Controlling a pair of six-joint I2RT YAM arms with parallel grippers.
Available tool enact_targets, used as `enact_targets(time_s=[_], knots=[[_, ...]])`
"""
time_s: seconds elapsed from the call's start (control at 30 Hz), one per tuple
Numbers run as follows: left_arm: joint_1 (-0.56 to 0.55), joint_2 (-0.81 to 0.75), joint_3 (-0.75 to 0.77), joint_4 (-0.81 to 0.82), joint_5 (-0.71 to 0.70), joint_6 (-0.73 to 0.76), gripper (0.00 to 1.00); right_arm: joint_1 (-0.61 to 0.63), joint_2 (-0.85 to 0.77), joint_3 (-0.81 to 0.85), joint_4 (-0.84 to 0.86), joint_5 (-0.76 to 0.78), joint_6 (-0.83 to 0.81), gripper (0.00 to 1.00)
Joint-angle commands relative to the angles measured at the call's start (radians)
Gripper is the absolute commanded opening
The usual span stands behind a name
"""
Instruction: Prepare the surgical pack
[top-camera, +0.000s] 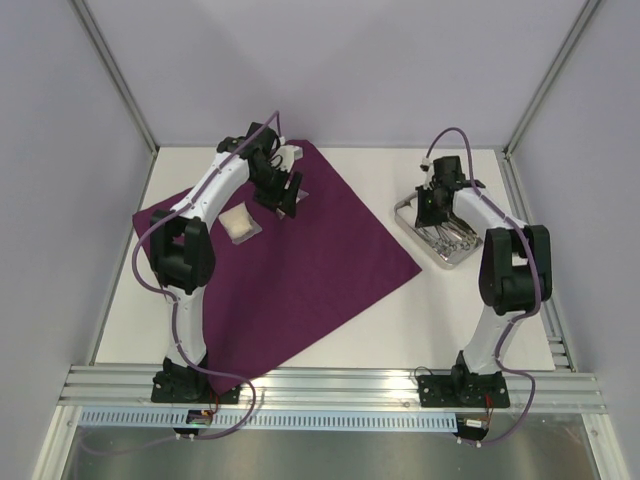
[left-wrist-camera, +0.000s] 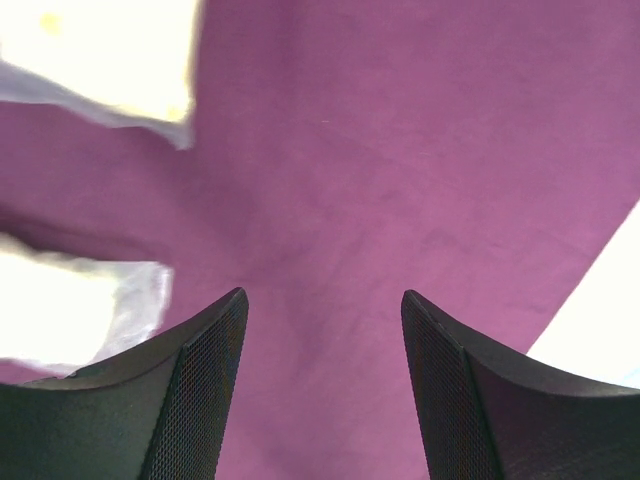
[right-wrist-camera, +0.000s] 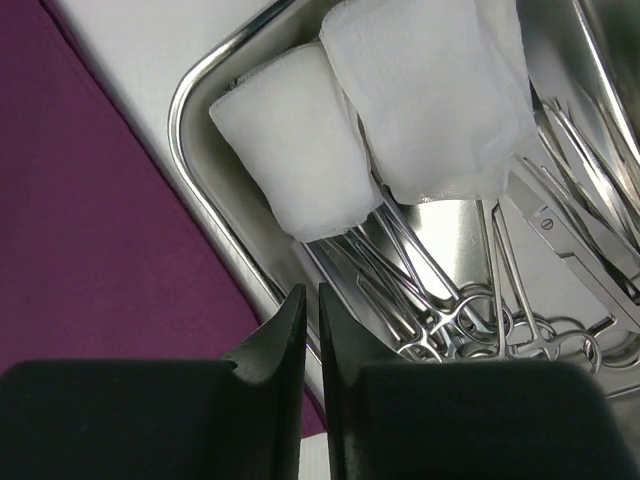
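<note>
The dark-purple cloth (top-camera: 320, 260) lies spread flat on the table. A pale packet (top-camera: 240, 224) rests on its left part. In the left wrist view two pale packets (left-wrist-camera: 100, 60) (left-wrist-camera: 70, 310) lie on the cloth (left-wrist-camera: 400, 150), left of my fingers. My left gripper (top-camera: 288, 200) (left-wrist-camera: 322, 295) hangs open and empty well above the cloth's far part. The steel tray (top-camera: 405, 215) (right-wrist-camera: 195, 90) stands to the right of the cloth and holds steel forceps (top-camera: 455, 235) (right-wrist-camera: 440, 300) and two white gauze pads (right-wrist-camera: 290, 150) (right-wrist-camera: 430, 90). My right gripper (top-camera: 430, 212) (right-wrist-camera: 312, 290) is shut and empty over the tray's near-left rim.
The white table (top-camera: 440, 320) shows around the cloth and tray. Grey walls and metal frame posts (top-camera: 120, 80) close in the back and sides. A ribbed metal rail (top-camera: 330, 385) runs along the front by the arm bases.
</note>
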Motion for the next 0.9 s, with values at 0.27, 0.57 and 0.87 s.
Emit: enact_targets(time_s=[0.27, 0.57, 0.87], knots=[[0.207, -0.067, -0.115, 0.114, -0.322, 0.016, 0.77, 0.016, -0.159, -0.075, 0.130, 0.193, 0.102, 0.25], [0.230, 0.059, -0.158, 0.160, -0.300, 0.087, 0.80, 0.027, -0.202, -0.106, 0.110, 0.181, 0.094, 0.26], [0.245, 0.154, -0.118, 0.154, -0.308, 0.086, 0.44, 0.046, -0.261, -0.109, 0.073, 0.187, 0.091, 0.25]])
